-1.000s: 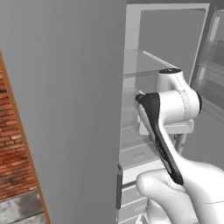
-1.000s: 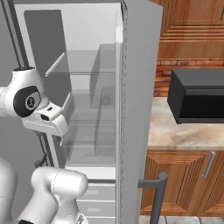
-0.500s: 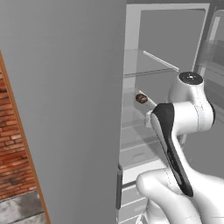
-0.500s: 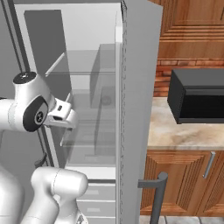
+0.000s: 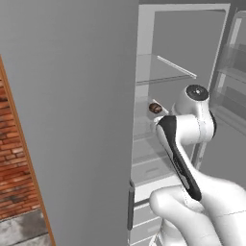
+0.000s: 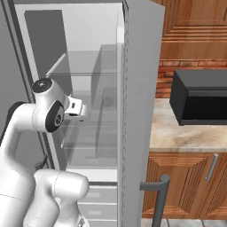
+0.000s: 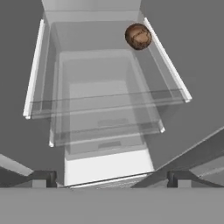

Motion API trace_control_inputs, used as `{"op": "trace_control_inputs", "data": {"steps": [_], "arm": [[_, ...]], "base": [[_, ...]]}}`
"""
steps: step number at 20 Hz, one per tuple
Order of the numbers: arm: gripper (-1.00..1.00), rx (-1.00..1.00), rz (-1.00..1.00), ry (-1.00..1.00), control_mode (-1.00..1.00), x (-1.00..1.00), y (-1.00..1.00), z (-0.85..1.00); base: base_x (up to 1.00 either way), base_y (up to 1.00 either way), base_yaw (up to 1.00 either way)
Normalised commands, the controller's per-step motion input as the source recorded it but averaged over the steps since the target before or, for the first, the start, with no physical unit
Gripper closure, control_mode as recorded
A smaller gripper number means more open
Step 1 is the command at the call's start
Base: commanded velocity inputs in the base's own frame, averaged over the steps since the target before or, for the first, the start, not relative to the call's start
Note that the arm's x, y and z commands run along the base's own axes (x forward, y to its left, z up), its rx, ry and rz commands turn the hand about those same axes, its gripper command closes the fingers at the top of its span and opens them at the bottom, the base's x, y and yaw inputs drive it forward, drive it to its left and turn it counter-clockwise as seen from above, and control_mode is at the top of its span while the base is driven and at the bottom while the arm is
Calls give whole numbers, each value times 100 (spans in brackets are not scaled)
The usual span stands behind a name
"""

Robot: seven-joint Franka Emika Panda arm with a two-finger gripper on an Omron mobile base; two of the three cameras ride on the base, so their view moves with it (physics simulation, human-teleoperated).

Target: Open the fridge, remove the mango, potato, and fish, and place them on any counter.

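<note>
Fridge (image 6: 142,88) is open, so this step is the pick: potato (image 7: 138,36) first, judging by where the hand points.

- Potato sits on a clear glass shelf (image 7: 105,98) inside the fridge, toward the back and close to the shelf's side rail. It also shows in the left base view (image 5: 154,108), a brown lump just past the arm's wrist.
- Gripper (image 7: 109,178) is released, jaws spread fully, nothing between them. In the hand view the potato sits high and off to the right, well apart from the fingertips (image 7: 41,178), so it's neither lined up nor within reach yet.
- Mango and fish: can't spot either in these views.

How I'd run it:
1. Swing the hand until the potato is centred between the jaws before going in.
2. Enter between the glass shelves; clearance above and below looks tight, so keep the wrist level.
3. Watch the side rail, since the jaw nearer it could clip it. Consider rolling the hand so the jaws close along the rail, not across it.
4. The potato's rounded shape may let it roll; close around its middle, then lift slightly before pulling out toward the bench (image 6: 190,133).
</note>
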Motion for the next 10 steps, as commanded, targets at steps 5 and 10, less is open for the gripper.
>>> {"op": "trace_control_inputs", "data": {"steps": [5,10], "arm": [[-100,-9,0,0,-100,69,-3,0],[-100,-9,0,-8,-100,54,-20,0]], "base": [[0,0,0],[0,0,0]]}}
